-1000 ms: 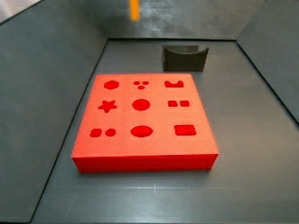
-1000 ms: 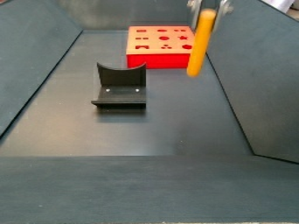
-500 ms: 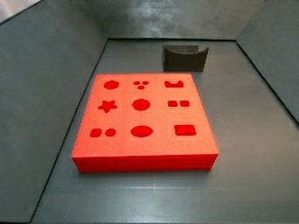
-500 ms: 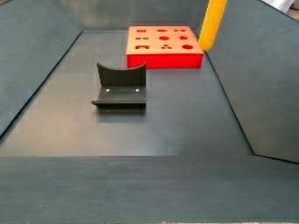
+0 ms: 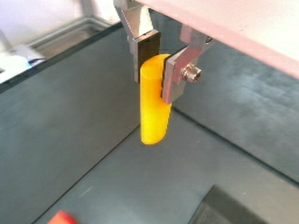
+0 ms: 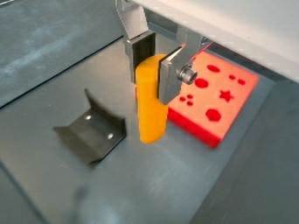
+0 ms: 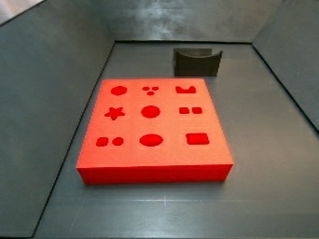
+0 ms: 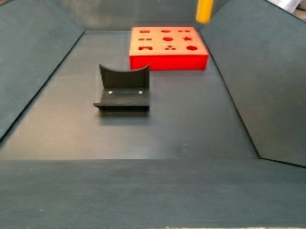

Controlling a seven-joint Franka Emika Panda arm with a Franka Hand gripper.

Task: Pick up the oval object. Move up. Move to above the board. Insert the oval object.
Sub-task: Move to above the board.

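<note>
A dark grey tabletop [image 7: 149, 210] with sloping grey walls fills both side views. The gripper [image 5: 160, 58] hangs high above it; its two flat silver fingers [image 5: 177, 72] with dark pads are narrowed onto the upper end of the peg [image 5: 153, 101], one plate on each side and touching it. In both wrist views the peg [image 6: 151, 98] hangs straight down from the fingers, most of its length free below them, clear of the tabletop. A side view shows only the peg's lower tip [image 8: 205, 10] at the frame's upper edge, above the far end of the board [image 8: 169, 48]; the gripper itself is out of frame there. The arm is seen only as the pale wrist body above the fingers, which point downward.

The peg is smooth, plain orange-yellow, slim, with a rounded end. The board [image 7: 151, 127] is a thick, bright red slab lying flat, its top cut with circles, a star, squares and an oval recess [image 7: 151, 140], all unfilled. The fixture [image 8: 122, 88], a dark L-shaped bracket with a curved notch, stands on the tabletop near the board but apart from it; a wrist view shows it [image 6: 93, 135] below the peg and beside the board [image 6: 214, 94].
</note>
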